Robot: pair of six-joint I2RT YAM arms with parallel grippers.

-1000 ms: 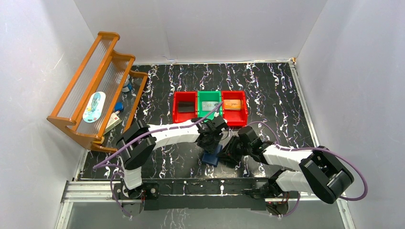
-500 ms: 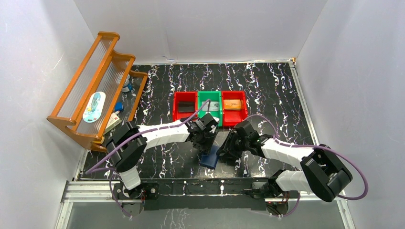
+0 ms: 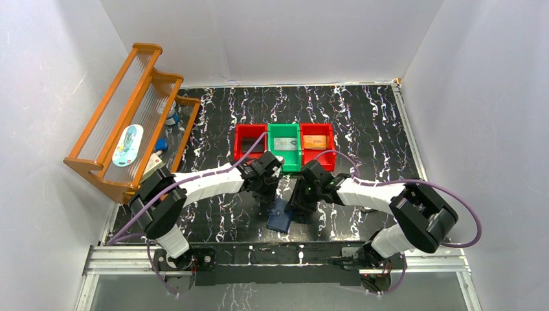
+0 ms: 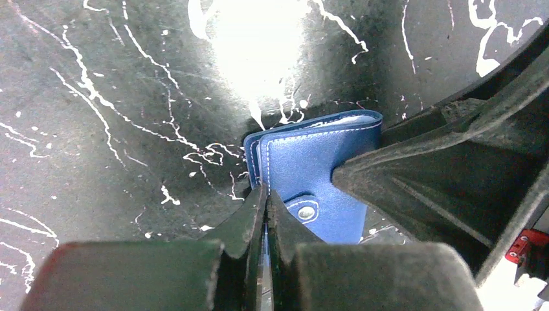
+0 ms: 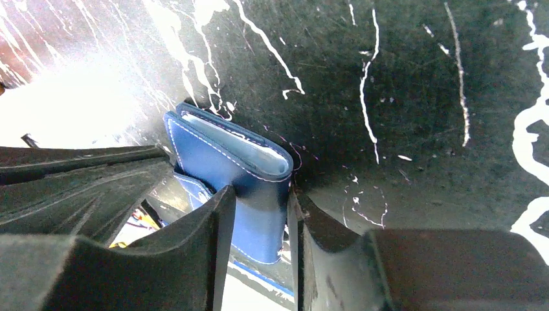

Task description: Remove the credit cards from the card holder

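Observation:
The navy card holder is near the table's front edge, between both grippers. In the left wrist view the card holder is folded, its snap tab facing me. My left gripper is shut, with a thin blue edge of the cover pinched between its fingers. My right gripper is partly open around the folded body of the card holder, one finger on each side. Pale sleeves show along its top edge. No credit cards show inside it. The left gripper and right gripper nearly touch.
Three bins stand in a row behind the grippers: a red bin, a green bin with a silver-grey card, and a red bin with an orange card. A wooden rack with small items stands at the left wall.
Both arms have swung left and the card holder has shifted slightly left with them. My left gripper has closed onto the cover's edge. The right gripper is still partly open.

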